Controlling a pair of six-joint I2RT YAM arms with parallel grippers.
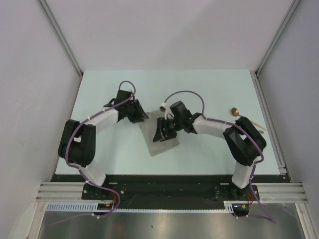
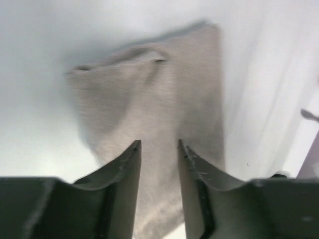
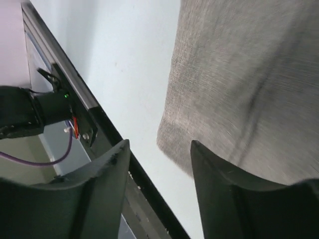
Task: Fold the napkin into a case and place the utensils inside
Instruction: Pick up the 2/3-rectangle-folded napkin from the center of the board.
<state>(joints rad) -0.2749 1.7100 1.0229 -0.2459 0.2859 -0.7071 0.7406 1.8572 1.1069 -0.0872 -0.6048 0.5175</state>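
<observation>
The grey-beige napkin (image 1: 162, 143) lies folded into a small rectangle mid-table, between the two arms. My left gripper (image 1: 138, 112) hovers at its far end. In the left wrist view its jaws (image 2: 159, 144) stand apart over the cloth (image 2: 164, 84) and pinch nothing. My right gripper (image 1: 162, 130) is over the napkin's middle. In the right wrist view it (image 3: 159, 145) is open, with a corner of the napkin (image 3: 249, 74) beside its right finger and bare table in the gap. A copper spoon (image 1: 235, 111) lies at the right, its thin handle partly behind the right arm.
A black rail (image 3: 102, 127) and aluminium profiles (image 1: 169, 189) run along the table's near edge by the arm bases. Grey walls close in on the left, right and back. A metal rail (image 1: 269, 119) borders the right side of the pale table (image 1: 209, 89).
</observation>
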